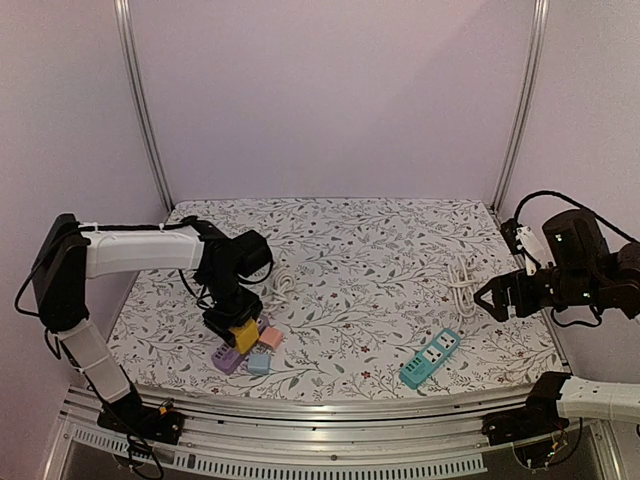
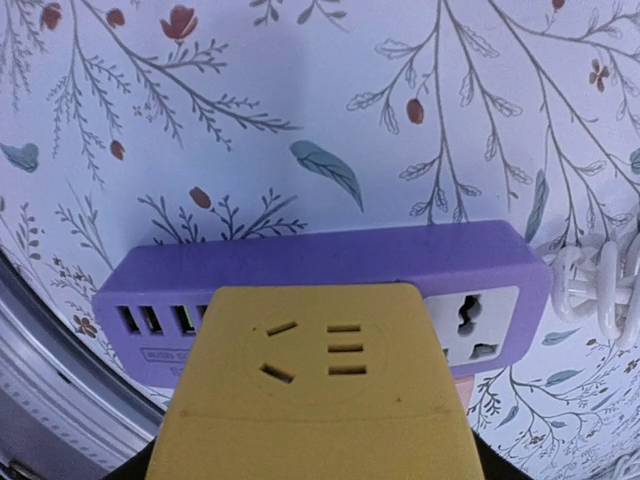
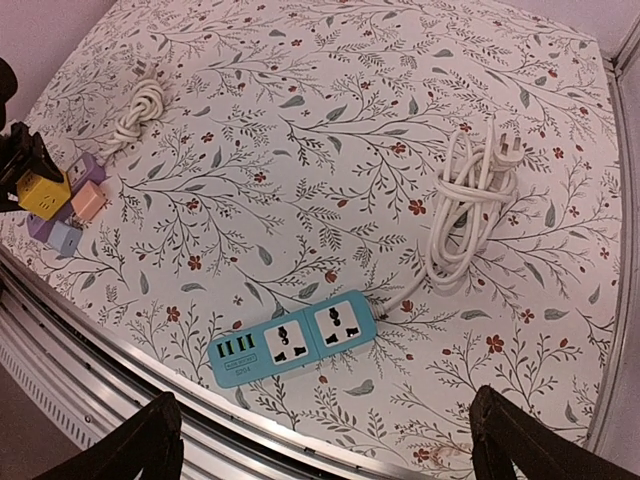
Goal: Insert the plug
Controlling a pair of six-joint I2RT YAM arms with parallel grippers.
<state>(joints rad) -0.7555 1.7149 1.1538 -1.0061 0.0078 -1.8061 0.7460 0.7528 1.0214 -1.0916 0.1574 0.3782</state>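
— Yellow plug (image 2: 315,400) fills the near bottom of the left wrist view. Is it held?

— Yes. Seen from above, the left end effector (image 1: 240,328) is clamped on it. It hangs just over the purple power strip (image 2: 330,265) at the near left of the bench (image 1: 380,250). Whether plug and strip touch, I cannot tell.

— How does it look?

— It is a blocky mustard-yellow cube with softly rounded edges. The side facing the wrist camera has a shallow round recess with slots, two slanted and three straight. Its prongs are hidden from every view.

— And how would you expect it to handle?

— I'd judge it to be hard moulded plastic: stiff, light and not fragile. The smooth faces could slip under a firm push. The best hold is on two flat opposite sides, gripped squarely so the cube cannot twist as it is pressed home.

— Where would it go?

— Probably into the white socket (image 2: 470,325) on the strip, which shows just right of the cube. A row of small ports sits to its left.

— The other arm?

— The right end effector (image 1: 492,300) hangs with fingers spread wide, holding nothing. It is well apart on the right, near a coiled white cable.
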